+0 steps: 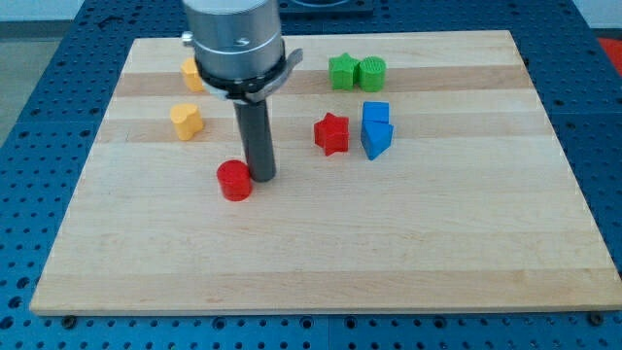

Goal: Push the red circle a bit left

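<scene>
Clawless, so nothing to clench: my tip (pixel 262 177) touches the red circle (pixel 234 181) on its right. Pushing is underway; next, nudge toward the board's (pixel 408 243) left edge.

Wooden bench (pixel 321 262) on blue perforated base (pixel 39 117). On it: red circle (pixel 233 181), red star (pixel 331 133), two blue blocks (pixel 376 130), green star (pixel 342 71), green cylinder (pixel 371 73), two yellow blocks (pixel 186 121).

Eight blocks on the wooden board (pixel 321 253). Two red: circle (pixel 233 181), star (pixel 331 133). Two green: star (pixel 342 71), cylinder (pixel 372 73). Two blue: cube (pixel 375 113), wedge-like block (pixel 376 140). Two yellow: heart-like block (pixel 186 121), one (pixel 190 74) half hidden, shape unclear. One rod, my tip (pixel 263 177).
</scene>
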